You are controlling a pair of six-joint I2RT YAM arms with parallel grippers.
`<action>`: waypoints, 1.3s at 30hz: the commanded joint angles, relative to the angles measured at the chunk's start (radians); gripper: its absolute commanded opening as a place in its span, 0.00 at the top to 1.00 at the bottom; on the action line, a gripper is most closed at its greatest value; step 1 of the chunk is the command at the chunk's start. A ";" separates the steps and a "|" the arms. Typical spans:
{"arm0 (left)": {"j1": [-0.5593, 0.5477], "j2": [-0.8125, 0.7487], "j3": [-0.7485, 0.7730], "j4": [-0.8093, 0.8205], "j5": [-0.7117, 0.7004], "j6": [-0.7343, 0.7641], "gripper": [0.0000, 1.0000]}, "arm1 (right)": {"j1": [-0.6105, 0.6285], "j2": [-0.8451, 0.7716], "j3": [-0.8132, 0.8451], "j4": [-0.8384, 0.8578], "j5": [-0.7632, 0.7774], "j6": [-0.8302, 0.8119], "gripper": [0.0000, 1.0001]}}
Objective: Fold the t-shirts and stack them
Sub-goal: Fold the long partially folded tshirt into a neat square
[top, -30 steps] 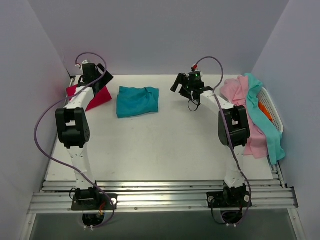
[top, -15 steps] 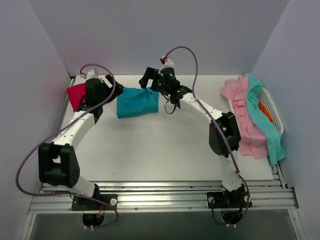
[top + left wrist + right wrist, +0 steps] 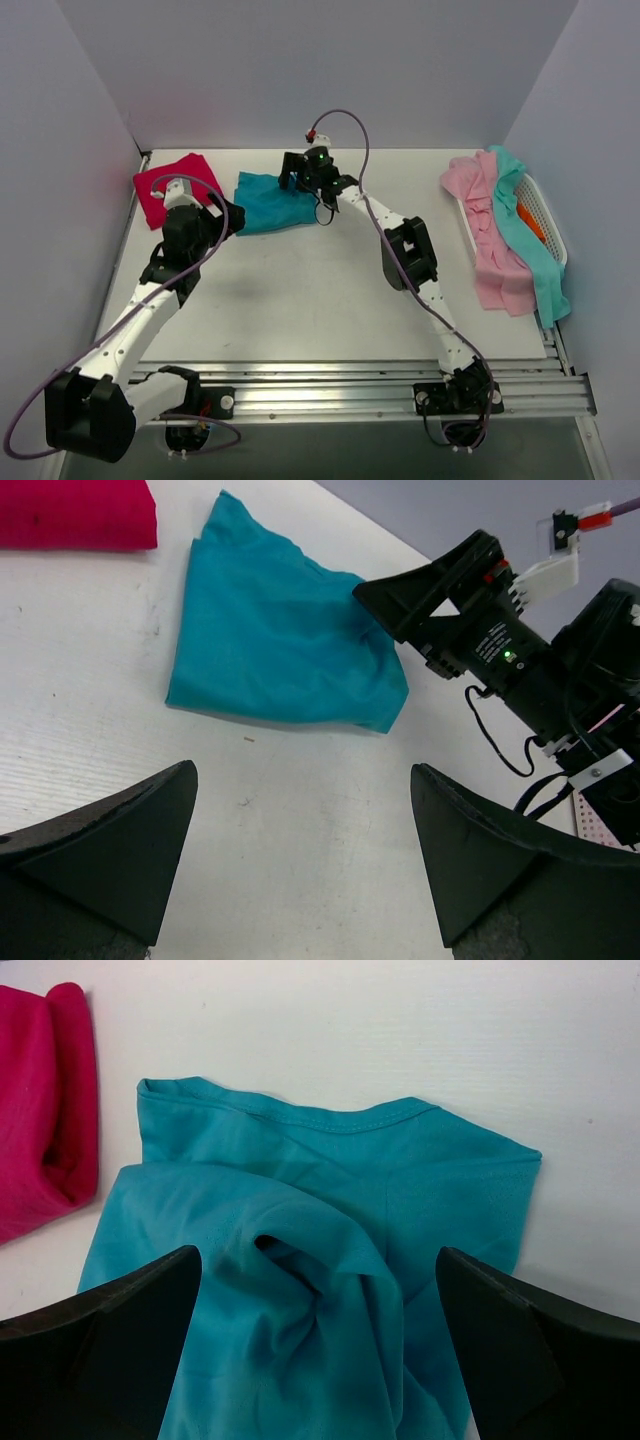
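A deep teal t-shirt [image 3: 268, 204] lies loosely folded and rumpled at the back of the table, also in the left wrist view [image 3: 280, 640] and the right wrist view [image 3: 330, 1210]. A crimson-red t-shirt [image 3: 170, 185] lies folded to its left [image 3: 75, 515] [image 3: 45, 1100]. My right gripper [image 3: 296, 180] [image 3: 318, 1255] hovers open over the teal shirt's right part, with bunched folds between its fingers. My left gripper [image 3: 222, 222] [image 3: 303, 775] stands open over bare table just short of the teal shirt's near-left edge, holding nothing.
A heap of pale pink [image 3: 495, 250] and light aqua [image 3: 525, 225] shirts drapes over a white basket [image 3: 545, 215] at the right edge, with orange cloth [image 3: 528, 222] inside. The right arm [image 3: 405, 250] reaches diagonally across the table's middle. Purple walls close in on three sides.
Both arms swung in toward the teal shirt: the left came off the red shirt to the teal one's near-left edge, the right crossed from mid-table to its right part. Both stayed open.
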 commanded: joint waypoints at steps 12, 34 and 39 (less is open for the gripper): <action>0.002 0.016 -0.020 0.043 -0.030 0.038 0.04 | 0.000 0.023 0.032 0.070 0.011 -0.026 0.60; 0.002 0.013 -0.051 0.075 -0.027 0.045 0.03 | -0.112 -0.017 0.011 0.228 0.017 0.031 1.00; 0.000 0.027 -0.043 0.087 -0.021 0.048 0.03 | -0.176 -0.022 -0.078 0.336 0.039 0.081 1.00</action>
